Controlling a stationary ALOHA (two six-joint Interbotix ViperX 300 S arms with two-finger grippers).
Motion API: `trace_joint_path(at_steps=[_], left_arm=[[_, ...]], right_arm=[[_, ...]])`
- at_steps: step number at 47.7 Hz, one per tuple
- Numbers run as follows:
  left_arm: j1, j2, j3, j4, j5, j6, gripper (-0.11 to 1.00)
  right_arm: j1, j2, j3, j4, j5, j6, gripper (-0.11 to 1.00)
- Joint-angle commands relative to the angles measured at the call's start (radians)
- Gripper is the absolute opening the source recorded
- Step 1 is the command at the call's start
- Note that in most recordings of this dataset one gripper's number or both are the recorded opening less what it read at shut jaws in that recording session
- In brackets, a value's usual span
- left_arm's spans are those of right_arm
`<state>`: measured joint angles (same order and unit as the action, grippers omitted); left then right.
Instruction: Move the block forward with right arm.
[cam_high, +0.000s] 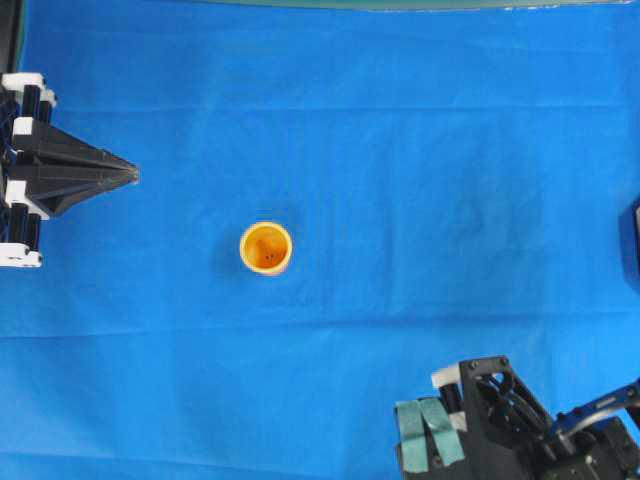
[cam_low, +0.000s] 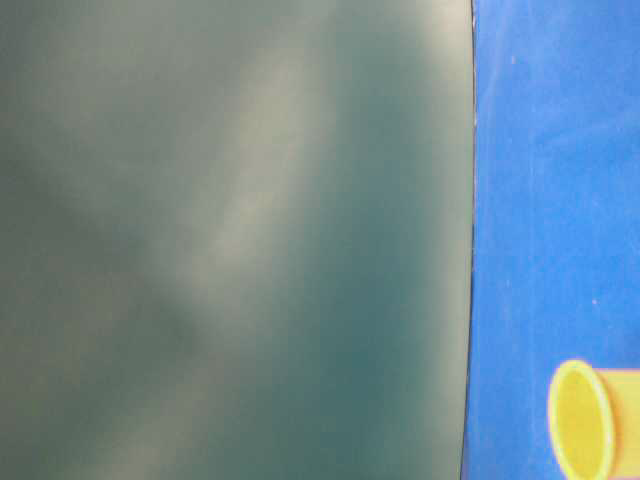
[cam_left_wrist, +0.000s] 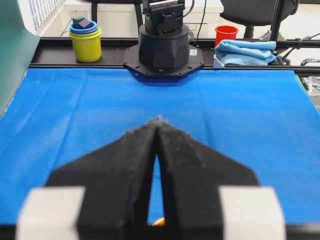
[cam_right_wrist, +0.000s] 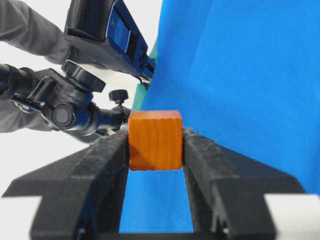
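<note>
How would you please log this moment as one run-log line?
right gripper: shut on block | left gripper: shut, empty | cup: mid-cloth, untouched

**Bystanders around my workspace**

- Blue cloth (cam_high: 400, 150): covers the whole table beneath me, faintly creased.
- Orange-yellow cup (cam_high: 266, 247): upright on the cloth, just toward 9 o'clock of centre overhead.
- Stacked cups (cam_left_wrist: 85, 37): yellow-green outermost, on the black rail at 11 o'clock in my left wrist view.
- Red cup (cam_left_wrist: 226, 35): at 1 o'clock, touching a folded blue towel (cam_left_wrist: 245, 51).
</note>
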<state>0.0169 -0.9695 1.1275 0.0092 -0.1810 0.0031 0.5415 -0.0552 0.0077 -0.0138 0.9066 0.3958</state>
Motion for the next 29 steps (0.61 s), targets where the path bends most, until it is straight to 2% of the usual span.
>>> trace_joint_path(at_steps=[1,13,29], left_arm=[[0.003,0.003,-0.032,0.003,-0.006,-0.002,0.01],[0.003,0.003,-0.032,0.003,0.005,-0.003,0.01],[-0.005,-0.002,-0.034,0.003,0.040,-0.017,0.01]], right_arm=[[0.005,-0.012,-0.029,0.003,-0.009,0.000,0.40],[0.012,-0.011,-0.029,0.005,-0.017,0.000,0.40],[0.064,-0.006,-0.029,0.008,-0.077,0.000,0.40]])
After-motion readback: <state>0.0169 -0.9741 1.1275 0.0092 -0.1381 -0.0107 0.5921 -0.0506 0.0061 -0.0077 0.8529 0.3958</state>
